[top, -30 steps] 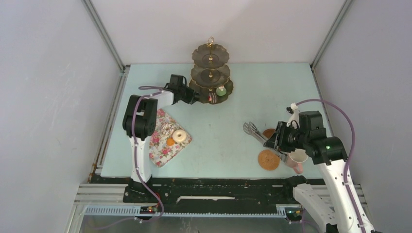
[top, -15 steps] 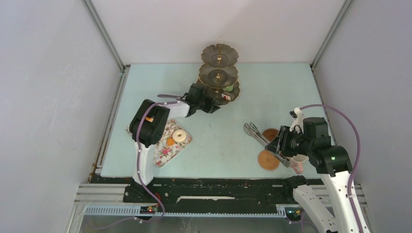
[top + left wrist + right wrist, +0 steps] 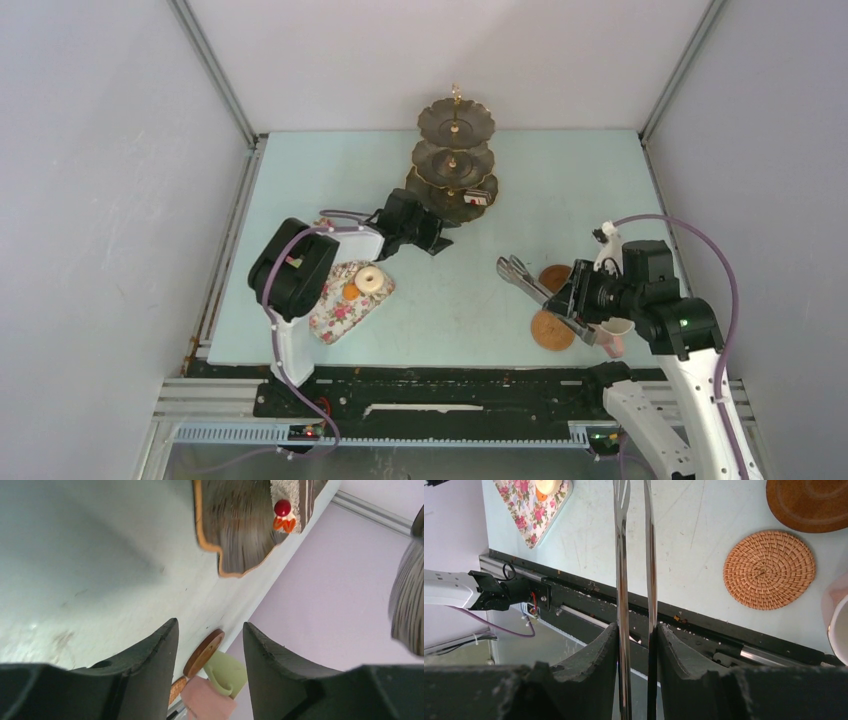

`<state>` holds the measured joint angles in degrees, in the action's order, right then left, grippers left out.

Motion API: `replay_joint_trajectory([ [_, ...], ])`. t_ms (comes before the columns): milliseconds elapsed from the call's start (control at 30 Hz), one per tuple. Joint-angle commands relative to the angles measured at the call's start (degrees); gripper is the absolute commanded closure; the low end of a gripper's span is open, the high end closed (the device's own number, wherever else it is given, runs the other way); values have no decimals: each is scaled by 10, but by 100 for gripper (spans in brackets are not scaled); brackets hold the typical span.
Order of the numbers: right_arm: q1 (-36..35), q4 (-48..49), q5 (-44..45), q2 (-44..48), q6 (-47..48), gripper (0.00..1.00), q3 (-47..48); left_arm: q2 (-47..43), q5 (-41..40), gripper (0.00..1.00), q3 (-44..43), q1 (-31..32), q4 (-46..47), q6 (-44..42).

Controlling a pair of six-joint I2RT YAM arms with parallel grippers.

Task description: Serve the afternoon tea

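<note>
A dark three-tier stand [image 3: 455, 160] stands at the back of the table. A chocolate cake piece [image 3: 479, 198] with a red cherry [image 3: 283, 507] sits on its bottom tier [image 3: 235, 530]. My left gripper [image 3: 440, 243] is open and empty, just in front of and left of the stand; in its wrist view [image 3: 210, 625] the tier edge lies beyond the fingertips. A white doughnut [image 3: 370, 279] and an orange piece [image 3: 351, 292] lie on the floral cloth [image 3: 335, 310]. My right gripper [image 3: 572, 300] is shut on the long grey tongs [image 3: 634, 555].
A brown coaster [image 3: 555, 276] and a woven coaster [image 3: 552, 330] lie by the tongs' tips [image 3: 515, 266]. A pink and a light green cup [image 3: 612, 335] stand under my right arm. Grey walls close in the table; a black rail [image 3: 440, 385] runs along its near edge.
The stand has shifted to the right. My left arm swung right along with it and now sits just clear of the bottom tier. My right gripper with the tongs barely moved.
</note>
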<state>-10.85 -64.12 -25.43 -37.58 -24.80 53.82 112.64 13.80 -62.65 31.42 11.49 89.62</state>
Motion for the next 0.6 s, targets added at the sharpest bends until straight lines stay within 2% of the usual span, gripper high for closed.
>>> replay_joint_trajectory([
  [0, 1, 41, -28, -25, 22, 64, -1, -81, 15, 44, 40, -3, 2, -31],
  [200, -5, 94, -66, -78, 38, 64, -7, -215, 7, 40, 79, -17, -90, -122],
  [333, -19, 148, -92, -130, 39, 63, -7, -328, -51, 35, 82, -31, -227, -206],
  [500, -74, 248, -122, -219, -2, 62, -3, -503, -82, 34, 161, -88, -303, -226],
  [567, -112, 289, -122, -261, -22, 62, 10, -577, -103, 34, 168, -112, -368, -254],
])
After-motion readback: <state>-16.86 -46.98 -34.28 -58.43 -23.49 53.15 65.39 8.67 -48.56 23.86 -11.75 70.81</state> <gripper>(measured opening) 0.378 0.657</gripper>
